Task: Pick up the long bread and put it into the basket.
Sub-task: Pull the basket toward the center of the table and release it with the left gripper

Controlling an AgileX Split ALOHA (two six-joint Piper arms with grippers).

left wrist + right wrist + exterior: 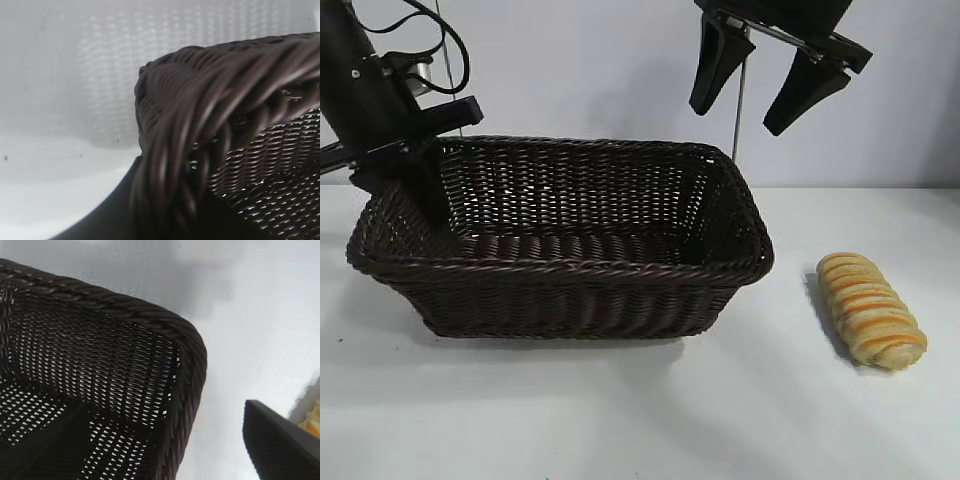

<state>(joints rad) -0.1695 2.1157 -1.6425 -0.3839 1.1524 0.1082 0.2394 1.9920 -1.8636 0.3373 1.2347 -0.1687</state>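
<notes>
Partly hidden left gripper (415, 185) behind basket (560, 265) rim

One long bread (871, 309), one basket (560, 265) and two grippers, the left gripper (415, 180) and the right gripper (753, 100), share one white table (620, 420).

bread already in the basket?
No, the long bread lies on the white table to the right of the basket, apart from it.
</notes>
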